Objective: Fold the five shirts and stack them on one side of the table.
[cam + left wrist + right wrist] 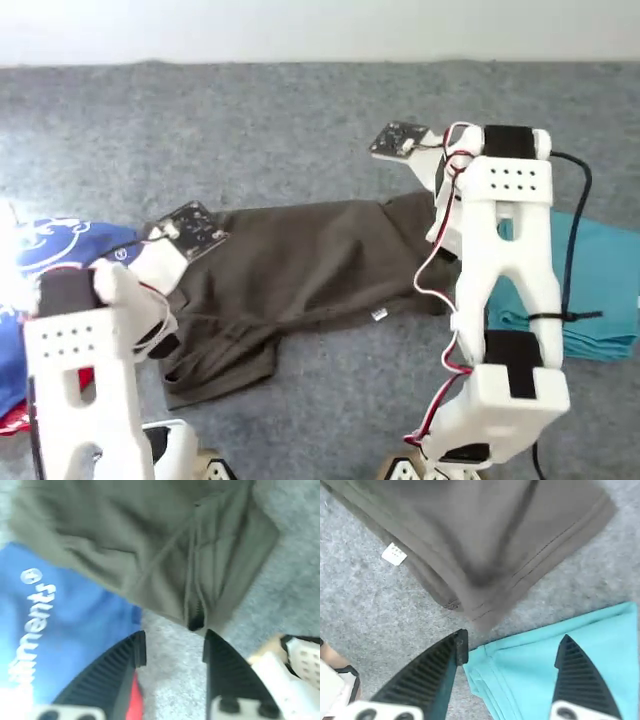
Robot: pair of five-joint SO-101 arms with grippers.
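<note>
An olive-brown shirt [300, 265] lies folded lengthwise across the middle of the grey table. My left gripper [172, 650] hovers open over the table just off the shirt's left end [150, 545], nothing between its fingers. My right gripper [512, 645] is open above the gap between the olive shirt's right end [485, 535] and a folded teal shirt [545, 660]. The teal shirt [600, 290] rests at the table's right side. A blue shirt [60, 245] with white print lies at the left side, and its cloth [50, 625] sits partly under the olive shirt.
A bit of red cloth [12, 415] shows at the left front under the blue shirt. A small white tag [394, 554] sticks out of the olive shirt's front edge. The left arm [80, 350] and right arm [510, 250] stand over the table's front.
</note>
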